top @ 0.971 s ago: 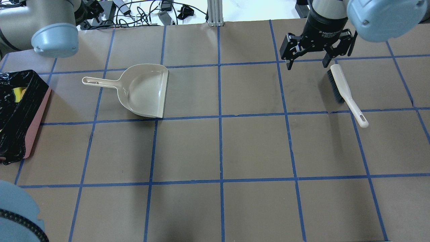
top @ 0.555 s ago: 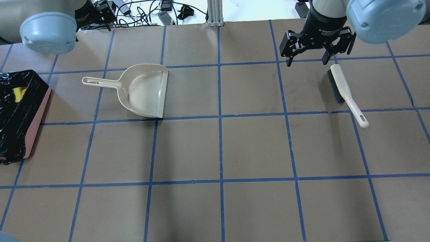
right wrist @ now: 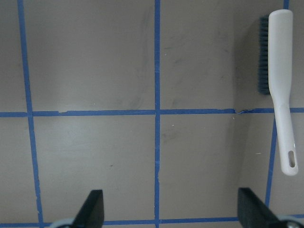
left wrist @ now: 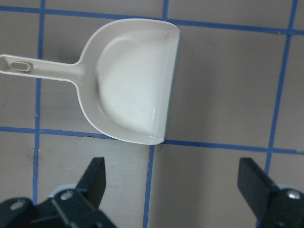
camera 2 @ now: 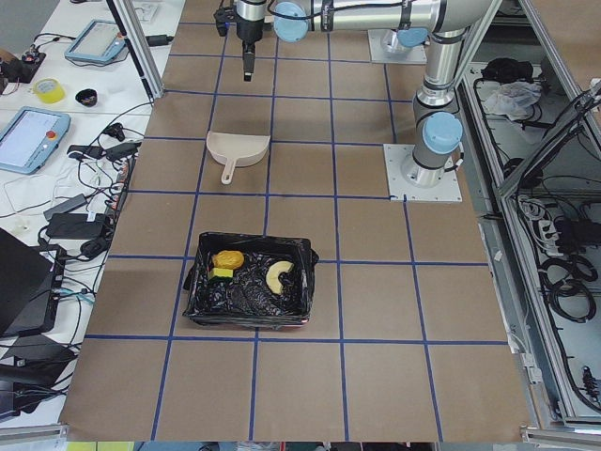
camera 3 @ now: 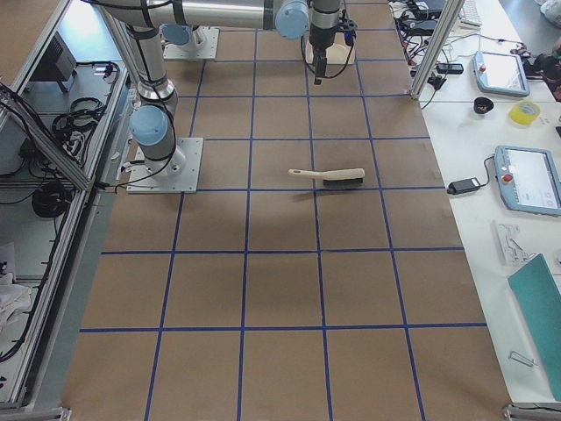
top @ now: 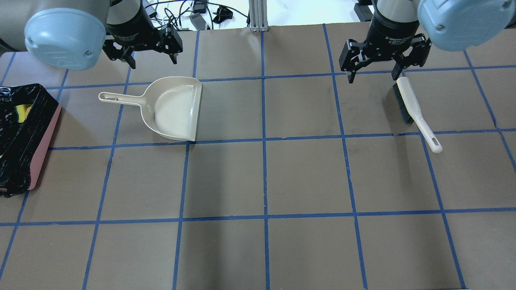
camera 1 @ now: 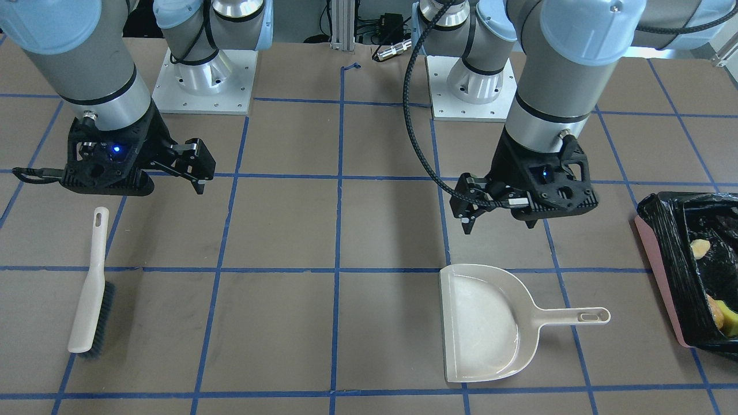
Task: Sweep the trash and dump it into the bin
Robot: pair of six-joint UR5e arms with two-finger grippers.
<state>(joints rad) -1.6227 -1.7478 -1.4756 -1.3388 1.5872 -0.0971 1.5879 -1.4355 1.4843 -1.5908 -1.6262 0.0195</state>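
Hovering arms: both above the table, nothing held

front view, left gripper (camera 1: 499, 222): jaws spread, empty, up in the air just beyond the dustpan (camera 1: 481, 323)
front view, right gripper (camera 1: 199, 173): jaws spread, empty, near the handle end of the brush (camera 1: 89, 285)
front view, bin (camera 1: 663, 265): pink box with black bag liner, at the picture's right edge well past the dustpan handle; trash (camera 1: 700, 248) inside, a pale piece plus yellowish bits lower down
front view, dustpan: flat on the table, pan bare, handle pointing at the bin

overhead, left gripper (top: 146, 60): fingers apart, just above the dustpan (top: 173, 108) near where handle meets pan
overhead, right gripper (top: 374, 74): fingers apart, beside the head of the brush (top: 411, 108)
overhead, bin (top: 40, 145): far left edge, yellow wedge (top: 22, 112) showing inside
overhead, table (top: 262, 177): brown, blue tape grid

left side view, bin (camera 2: 249, 324): all three pieces in it; golden-brown lump (camera 2: 226, 258), yellow wedge (camera 2: 221, 273) just beside it, cream crescent (camera 2: 279, 275) apart to the side
left side view, dustpan (camera 2: 237, 150): well apart from the bin

right side view, brush (camera 3: 329, 178): lying alone on the table; grippers too small, can't tell jaw state here

left wrist view, dustpan (left wrist: 133, 83): below the camera, pan clean; two finger tips at frame bottom wide apart
right wrist view, brush (right wrist: 280, 85): bristles turned sideways, probably resting on its side; finger tips wide apart
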